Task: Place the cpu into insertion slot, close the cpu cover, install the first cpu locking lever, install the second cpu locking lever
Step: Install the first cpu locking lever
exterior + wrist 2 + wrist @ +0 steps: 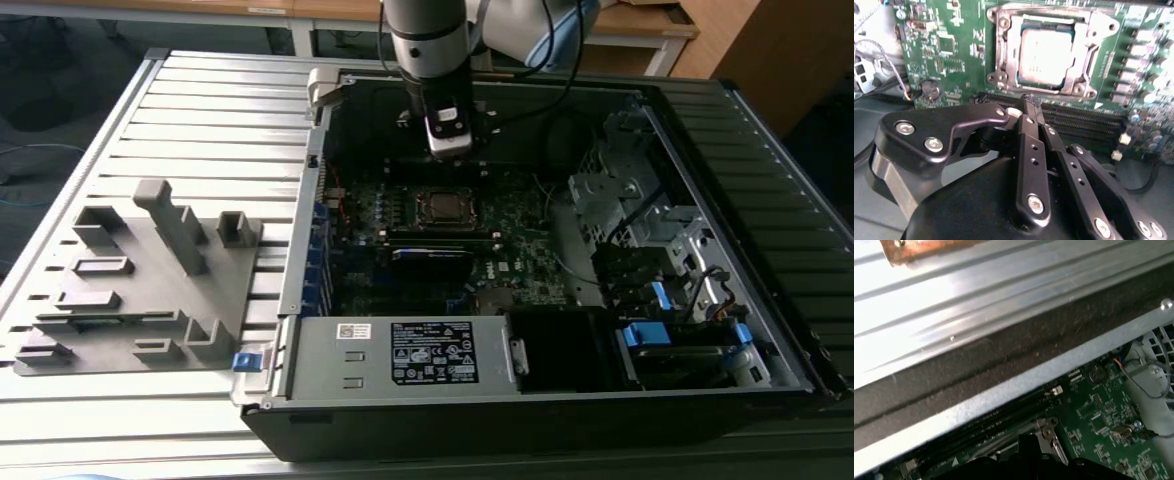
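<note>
Silver cpu flat in insertion slot

The arm is seen in the exterior view as a silver-grey tube ringed with a black band, capped by a pale blue joint cover. In the second wrist view, the gripper is formed of matte black links fastened with silver screws.

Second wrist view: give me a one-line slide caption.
Shut gripper hovers by the memory slots beside the insertion slot, where the cpu sits framed by the cpu cover.
</note>
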Available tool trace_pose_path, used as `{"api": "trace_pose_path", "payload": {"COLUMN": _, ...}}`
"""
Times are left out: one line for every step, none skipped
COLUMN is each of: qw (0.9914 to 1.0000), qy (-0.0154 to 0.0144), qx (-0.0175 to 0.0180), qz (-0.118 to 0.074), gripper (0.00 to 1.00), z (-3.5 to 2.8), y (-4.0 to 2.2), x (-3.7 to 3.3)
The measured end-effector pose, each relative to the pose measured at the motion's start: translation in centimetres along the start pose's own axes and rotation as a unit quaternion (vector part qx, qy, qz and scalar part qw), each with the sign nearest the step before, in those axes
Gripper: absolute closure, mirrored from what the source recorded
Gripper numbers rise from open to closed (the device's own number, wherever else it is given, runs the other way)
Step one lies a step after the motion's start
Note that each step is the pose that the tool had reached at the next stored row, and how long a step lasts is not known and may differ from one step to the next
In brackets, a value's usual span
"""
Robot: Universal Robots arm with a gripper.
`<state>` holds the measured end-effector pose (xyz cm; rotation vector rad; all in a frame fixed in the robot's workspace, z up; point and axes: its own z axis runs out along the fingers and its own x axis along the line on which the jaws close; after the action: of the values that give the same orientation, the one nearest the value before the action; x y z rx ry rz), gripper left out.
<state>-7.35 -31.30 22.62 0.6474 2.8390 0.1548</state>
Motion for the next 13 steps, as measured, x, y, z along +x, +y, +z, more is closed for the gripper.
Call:
{"api": "trace_pose_path", "payload": {"qw": 0.99999, "qy": -0.0012, "qx": 0.0049, "qz": -0.002, "gripper": 0.89, "z": 0.02, "y": 0.00, "x": 0.00}}
{"api": "trace_pose_path", "payload": {"qw": 0.99994, "qy": -0.0017, "qx": 0.0096, "qz": -0.004, "gripper": 0.89, "z": 0.05, "y": 0.00, "x": 0.00}}
{"api": "trace_pose_path", "payload": {"qw": 0.99990, "qy": -0.0006, "qx": 0.0126, "qz": -0.006, "gripper": 0.89, "z": 0.08, "y": 0.00, "x": 0.00}}
{"api": "trace_pose_path", "payload": {"qw": 0.99985, "qy": 0.0018, "qx": 0.0152, "qz": -0.008, "gripper": 0.89, "z": 0.10, "y": -0.01, "x": 0.01}}
{"api": "trace_pose_path", "payload": {"qw": 0.99978, "qy": 0.0060, "qx": 0.0176, "qz": -0.010, "gripper": 0.89, "z": 0.13, "y": -0.01, "x": 0.01}}
{"api": "trace_pose_path", "payload": {"qw": 0.99967, "qy": 0.0113, "qx": 0.0198, "qz": -0.012, "gripper": 0.89, "z": 0.15, "y": -0.01, "x": 0.02}}
{"api": "trace_pose_path", "payload": {"qw": 0.99952, "qy": 0.0169, "qx": 0.0220, "qz": -0.014, "gripper": 0.89, "z": 0.18, "y": -0.02, "x": 0.02}}
{"api": "trace_pose_path", "payload": {"qw": 0.99933, "qy": 0.0229, "qx": 0.0242, "qz": -0.015, "gripper": 0.89, "z": 0.20, "y": -0.02, "x": 0.03}}
{"api": "trace_pose_path", "payload": {"qw": 0.99906, "qy": 0.0292, "qx": 0.0267, "qz": -0.017, "gripper": 0.89, "z": 0.23, "y": -0.03, "x": 0.03}}
{"api": "trace_pose_path", "payload": {"qw": 0.99879, "qy": 0.0349, "qx": 0.0287, "qz": -0.020, "gripper": 0.89, "z": 0.25, "y": -0.03, "x": 0.04}}
{"api": "trace_pose_path", "payload": {"qw": 0.99855, "qy": 0.0391, "qx": 0.0302, "qz": -0.022, "gripper": 0.89, "z": 0.26, "y": -0.03, "x": 0.04}}
{"api": "trace_pose_path", "payload": {"qw": 0.99850, "qy": 0.0398, "qx": 0.0305, "qz": -0.022, "gripper": 0.89, "z": 0.26, "y": -0.03, "x": 0.04}}
{"api": "trace_pose_path", "payload": {"qw": 0.99850, "qy": 0.0398, "qx": 0.0306, "qz": -0.022, "gripper": 0.89, "z": 0.25, "y": -0.04, "x": 0.04}}
